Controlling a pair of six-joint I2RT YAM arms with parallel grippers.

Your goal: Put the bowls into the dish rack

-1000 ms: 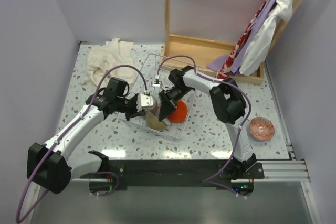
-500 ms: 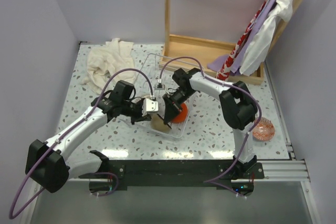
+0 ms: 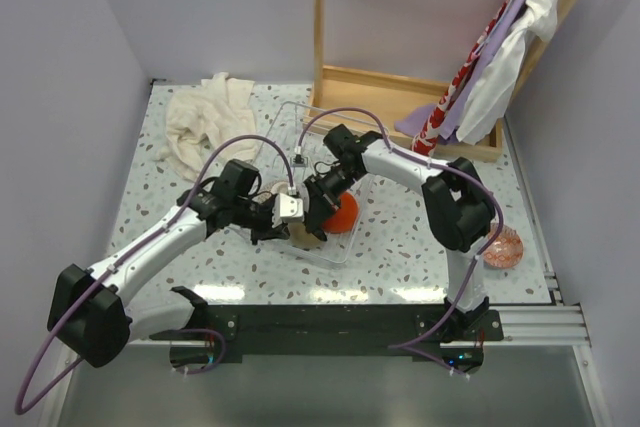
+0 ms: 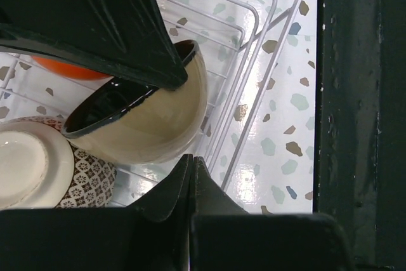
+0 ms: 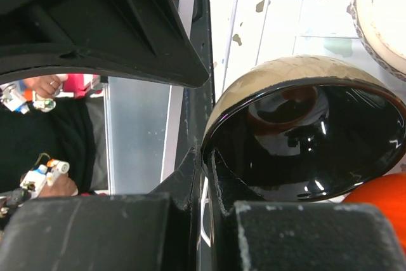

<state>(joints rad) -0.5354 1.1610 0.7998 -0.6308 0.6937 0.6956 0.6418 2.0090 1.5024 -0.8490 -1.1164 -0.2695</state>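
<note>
Right wrist: brown-tan bowl (image 5: 304, 131) tilted on edge inside dish rack (image 3: 285, 125), rim pinched by closed right tool (image 5: 204, 155). Orange bowl (image 3: 343, 215) at its 2 o'clock from above. Left tool (image 4: 192, 160) closed, empty, beside bowl.

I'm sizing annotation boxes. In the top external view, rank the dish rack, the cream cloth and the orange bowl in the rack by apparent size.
1. dish rack
2. cream cloth
3. orange bowl, partly hidden

We are reading no text, label, brand name, number or sign in any view; the patterned bowl (image 4: 89, 179) is showing ornament only.
</note>
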